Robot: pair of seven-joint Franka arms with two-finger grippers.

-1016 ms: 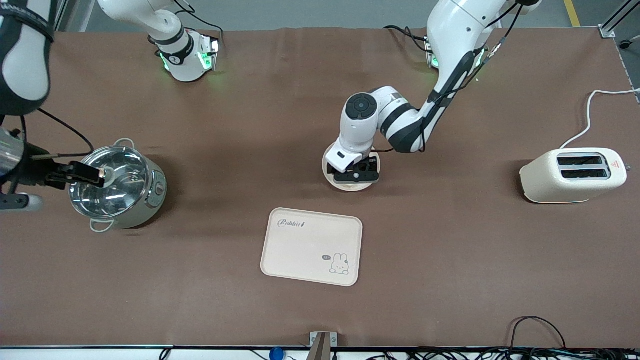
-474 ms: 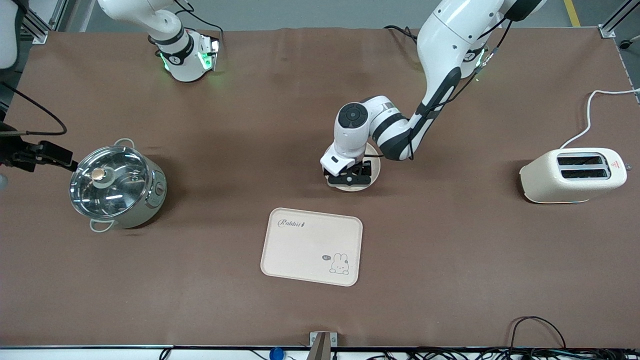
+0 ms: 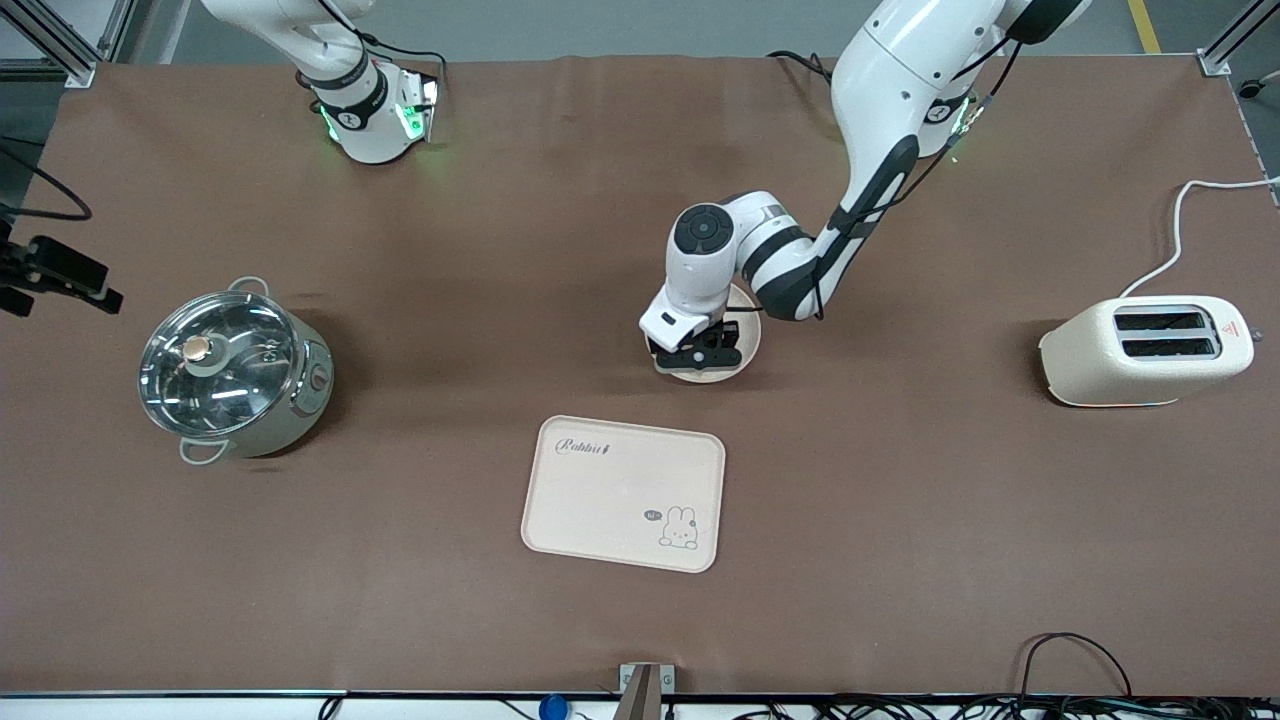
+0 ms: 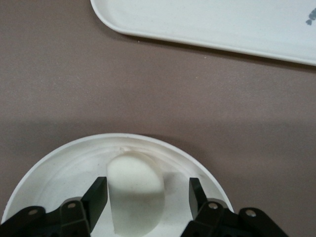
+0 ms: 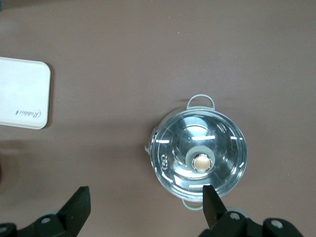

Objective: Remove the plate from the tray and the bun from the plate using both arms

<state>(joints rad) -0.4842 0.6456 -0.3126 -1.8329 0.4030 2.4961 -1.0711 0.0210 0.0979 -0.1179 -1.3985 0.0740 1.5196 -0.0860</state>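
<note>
While I watch from the remote console, the left gripper (image 3: 708,347) sits low over the plate (image 3: 738,362), which lies on the table (image 3: 900,520) near mid-table, farther from the front cam than the tray (image 3: 622,493). L. wrist view: the fingers (image 4: 97,195) are spread wide w/ the bun (image 4: 135,190) between them; one finger is at the bun's edge, the other stands clear of it, so nothing is gripped. The bun rests in the plate (image 4: 69,160); the tray's rim (image 4: 207,27) shows nearby, apart from the plate.

The right gripper (image 3: 62,272) is up in the air over the table edge at the right arm's end, beside the pot (image 3: 233,370). R. wrist view: its fingers (image 5: 79,205) are wide apart and hold nothing; the pot (image 5: 197,158) w/ glass lid and round knob (image 5: 201,161) lies below, the tray's corner (image 5: 23,94) off to one side. The right arm is moving up and away from the pot.

A cream toaster (image 3: 1145,352) stands toward the left arm's end, its cord (image 3: 1185,225) running to the table edge. The tray carries a rabbit drawing (image 3: 680,527) and lies nearer the front cam than plate, pot and toaster
</note>
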